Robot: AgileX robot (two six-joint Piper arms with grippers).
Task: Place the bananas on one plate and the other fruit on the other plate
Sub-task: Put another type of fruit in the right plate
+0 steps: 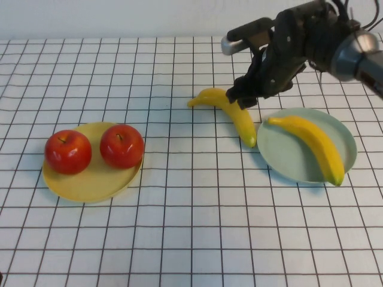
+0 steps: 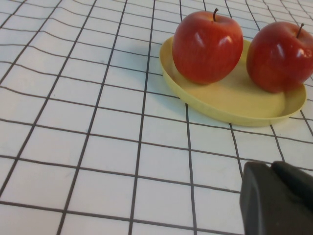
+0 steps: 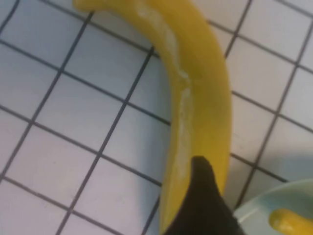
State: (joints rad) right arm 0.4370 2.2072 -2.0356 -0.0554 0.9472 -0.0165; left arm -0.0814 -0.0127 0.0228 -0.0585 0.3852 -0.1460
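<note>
One banana (image 1: 230,110) (image 3: 195,98) lies on the table just left of the blue-green plate (image 1: 287,158) (image 3: 259,205). A second banana (image 1: 311,143) (image 3: 288,223) rests across that plate. My right gripper (image 1: 238,97) hovers open over the table banana's middle; in the right wrist view a single dark finger (image 3: 203,205) shows above the peel. Two red apples (image 1: 67,151) (image 1: 121,145) (image 2: 208,46) (image 2: 281,56) sit on the yellow plate (image 1: 90,185) (image 2: 234,103). My left gripper (image 2: 274,169) is shut and empty, low over the cloth near the yellow plate.
A white cloth with a black grid (image 1: 191,227) covers the whole table. The right arm (image 1: 335,42) reaches in from the far right, above the blue-green plate's back edge.
</note>
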